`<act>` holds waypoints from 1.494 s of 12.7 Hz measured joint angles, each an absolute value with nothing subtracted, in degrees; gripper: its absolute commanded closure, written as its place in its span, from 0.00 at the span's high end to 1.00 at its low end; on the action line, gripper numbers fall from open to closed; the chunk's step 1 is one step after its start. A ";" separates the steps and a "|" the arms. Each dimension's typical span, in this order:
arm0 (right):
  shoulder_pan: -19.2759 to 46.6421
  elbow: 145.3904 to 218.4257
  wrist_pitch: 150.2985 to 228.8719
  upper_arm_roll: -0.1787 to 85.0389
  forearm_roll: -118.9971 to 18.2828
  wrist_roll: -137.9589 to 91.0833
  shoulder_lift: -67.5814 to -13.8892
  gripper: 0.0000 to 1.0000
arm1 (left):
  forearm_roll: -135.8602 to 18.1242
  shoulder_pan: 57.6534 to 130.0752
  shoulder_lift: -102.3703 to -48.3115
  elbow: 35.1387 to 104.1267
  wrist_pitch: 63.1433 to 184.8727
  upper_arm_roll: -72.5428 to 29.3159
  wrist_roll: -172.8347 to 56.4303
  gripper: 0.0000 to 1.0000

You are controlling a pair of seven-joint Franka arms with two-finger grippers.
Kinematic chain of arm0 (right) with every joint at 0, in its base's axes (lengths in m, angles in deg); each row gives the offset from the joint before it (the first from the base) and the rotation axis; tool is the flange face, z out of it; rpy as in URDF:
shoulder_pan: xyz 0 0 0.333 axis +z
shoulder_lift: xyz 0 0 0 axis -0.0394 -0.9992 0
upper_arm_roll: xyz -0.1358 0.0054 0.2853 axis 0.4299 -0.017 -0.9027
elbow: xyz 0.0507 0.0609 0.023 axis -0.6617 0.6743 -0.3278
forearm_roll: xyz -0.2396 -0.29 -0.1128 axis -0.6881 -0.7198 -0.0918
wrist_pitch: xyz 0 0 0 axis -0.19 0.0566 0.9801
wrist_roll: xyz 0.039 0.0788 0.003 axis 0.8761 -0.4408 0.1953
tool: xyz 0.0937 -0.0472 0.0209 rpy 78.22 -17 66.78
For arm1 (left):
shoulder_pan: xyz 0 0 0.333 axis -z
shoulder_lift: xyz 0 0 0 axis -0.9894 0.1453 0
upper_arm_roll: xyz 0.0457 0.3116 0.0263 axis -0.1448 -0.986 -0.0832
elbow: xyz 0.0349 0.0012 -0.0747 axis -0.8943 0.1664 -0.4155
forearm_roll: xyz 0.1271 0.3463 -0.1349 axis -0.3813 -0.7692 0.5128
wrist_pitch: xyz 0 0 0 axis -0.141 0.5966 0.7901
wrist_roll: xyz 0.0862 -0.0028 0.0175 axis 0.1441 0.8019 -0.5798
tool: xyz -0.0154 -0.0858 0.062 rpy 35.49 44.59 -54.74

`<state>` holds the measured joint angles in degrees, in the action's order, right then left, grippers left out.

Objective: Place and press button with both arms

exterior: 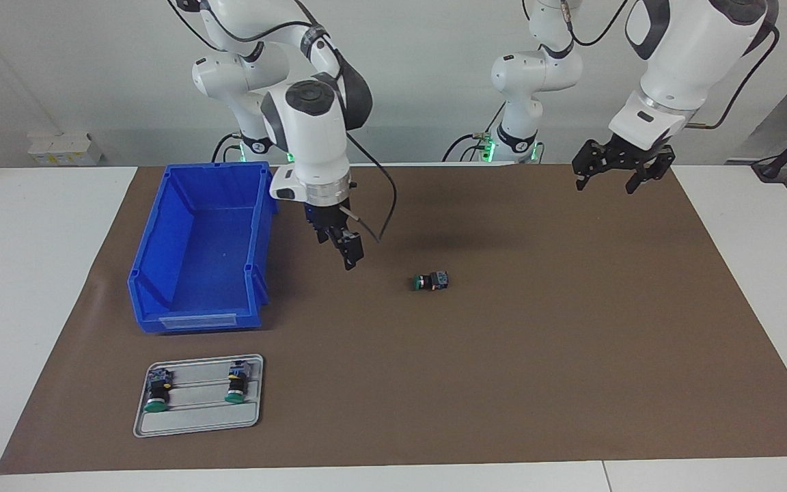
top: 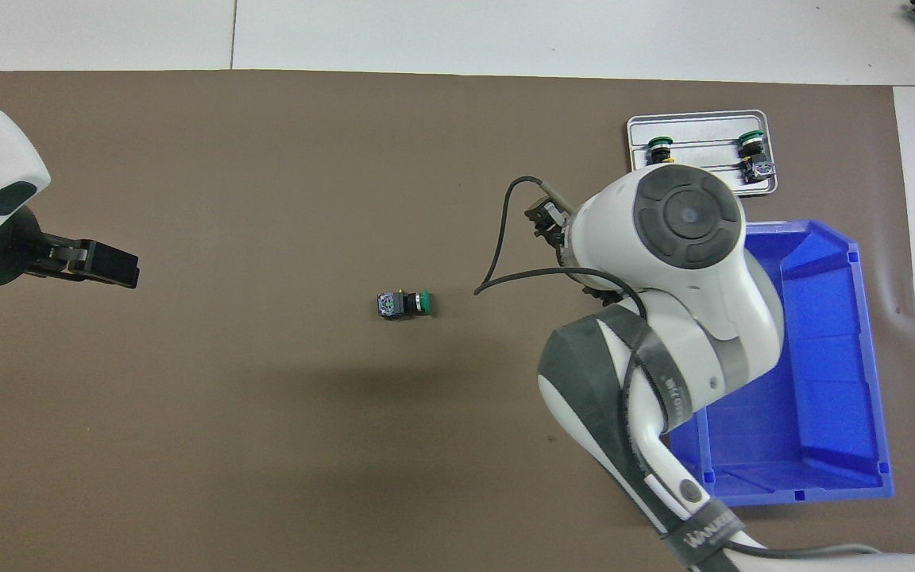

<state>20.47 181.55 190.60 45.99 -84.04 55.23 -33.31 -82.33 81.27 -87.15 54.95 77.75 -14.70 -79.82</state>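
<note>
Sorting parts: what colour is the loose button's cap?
Green; the button shows it best in the overhead view.

You have one button (exterior: 431, 281) lying on its side on the mat (exterior: 537, 355) near the middle of the worktop (exterior: 45, 273), apart from everything else. Toward the right arm's end sits the bin (exterior: 199, 249), and farther from the robots than the bin lies the tray (exterior: 199, 395), with two more buttons (exterior: 158, 391) (exterior: 236, 383) lying side by side in it. Your right tool (exterior: 346, 249) hangs over the mat between the bin and the lone button. Your left tool (exterior: 615, 167) hangs over the mat toward the left arm's end, well apart from the button.
</note>
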 measured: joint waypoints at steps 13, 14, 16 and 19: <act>1.24 176.17 171.26 46.49 -79.90 -3.25 -23.45 1.00 | -73.73 95.18 -83.02 64.74 95.36 -14.40 -123.73 1.00; 1.08 173.59 168.54 46.50 -79.90 -5.48 -23.95 1.00 | -73.73 95.48 -82.51 65.49 96.53 -14.44 -125.69 1.00; 1.09 169.85 165.31 46.48 -79.90 -7.40 -25.05 1.00 | -73.73 96.62 -81.94 67.02 98.91 -14.44 -127.64 1.00; 1.14 169.12 164.26 46.33 -79.90 -10.18 -25.74 1.00 | -73.76 99.66 -80.67 69.25 105.48 -14.43 -128.30 1.00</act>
